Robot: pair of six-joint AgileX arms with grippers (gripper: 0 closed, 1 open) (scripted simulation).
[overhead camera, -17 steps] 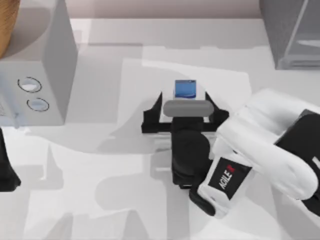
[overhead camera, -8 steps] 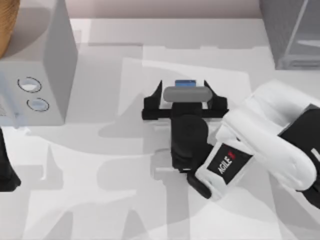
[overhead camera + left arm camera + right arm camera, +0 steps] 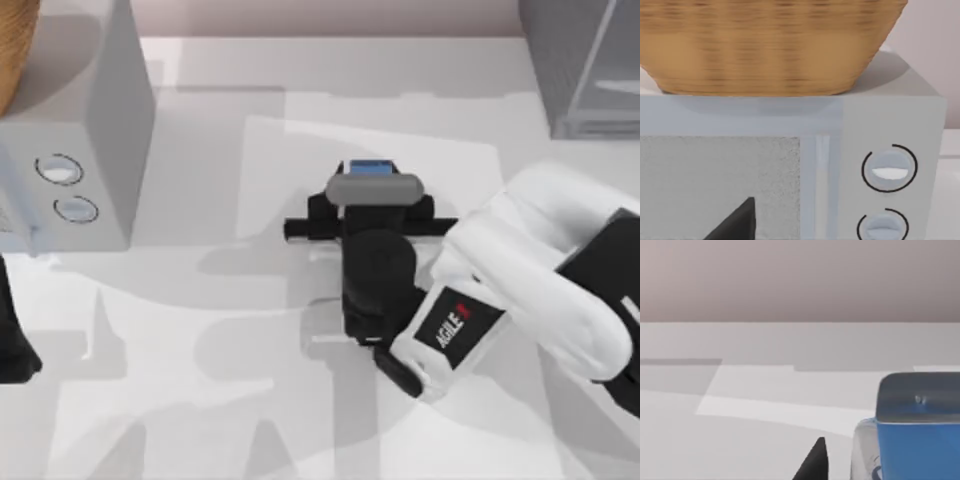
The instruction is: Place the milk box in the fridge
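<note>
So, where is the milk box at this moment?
In the top view the milk box stands near the table's middle, between the fingers of the right pincer, well short of the fridge at the far right.

Plenty of bare worktop (image 3: 250, 400) around the middle, so a gripper could pass freely there. The pale grey box with two dials (image 3: 85, 150) blocks the left side, with a wicker basket (image 3: 770, 45) sitting on top of it. The fridge (image 3: 585, 65) fills the far right corner. The right arm (image 3: 530, 280) itself covers the right side.
</note>
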